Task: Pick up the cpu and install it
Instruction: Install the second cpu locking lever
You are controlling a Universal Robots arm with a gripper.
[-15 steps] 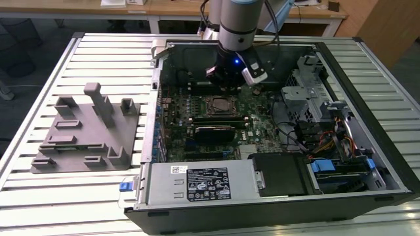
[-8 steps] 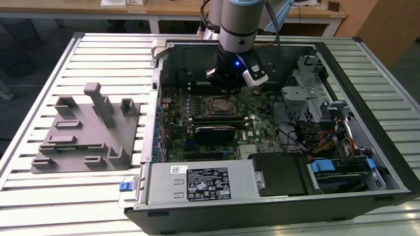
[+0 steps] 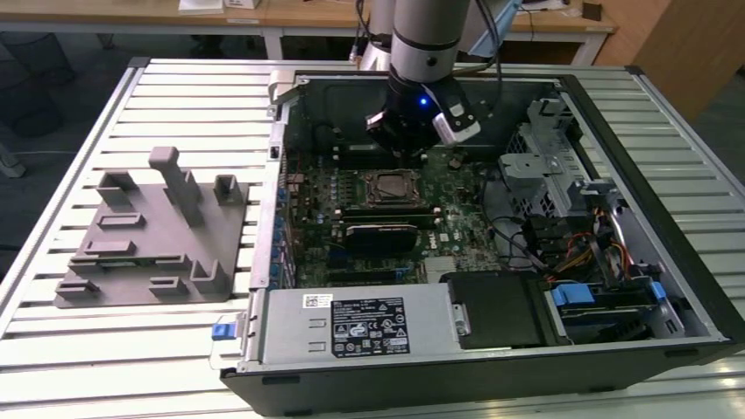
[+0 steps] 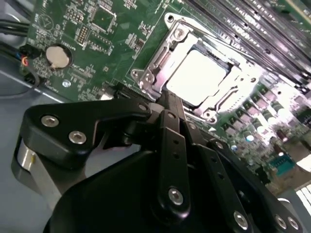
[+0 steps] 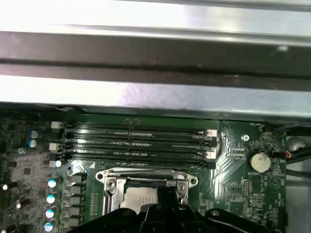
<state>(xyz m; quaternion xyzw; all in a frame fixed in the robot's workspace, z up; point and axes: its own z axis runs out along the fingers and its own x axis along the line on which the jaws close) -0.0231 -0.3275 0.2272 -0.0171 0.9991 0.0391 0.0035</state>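
- Arm (image 3: 425,35) reaches down into the open case (image 3: 652,288) on the slatted bench (image 3: 187,349); hand (image 3: 410,131) hangs over the motherboard (image 3: 466,223), just past the socket (image 3: 386,185) toward the case's far wall.
- Cpu (image 4: 197,77) sits flat inside the socket frame, pale top up, seen in both wrist views (image 5: 138,199) (looks seated square, no tilt visible).
- Hand (image 4: 170,104) state: fingers drawn together into one narrow black tip, nothing between them, so closed and empty.
- That tip points at the socket edge, near the cpu; whether it touches the frame, cannot tell.
- Step, my read: cpu already dropped in place, so pick and place look done; install is at the seating/checking end.
- Socket latch state unclear from these views.
- Next move needs: a gentle, straight motion, no sideways drag across the chip, clear of the RAM slots (image 5: 136,141) next to the socket.
- Grey tray (image 3: 146,236) with posts sits on the bench beside the case, well apart from the hand.
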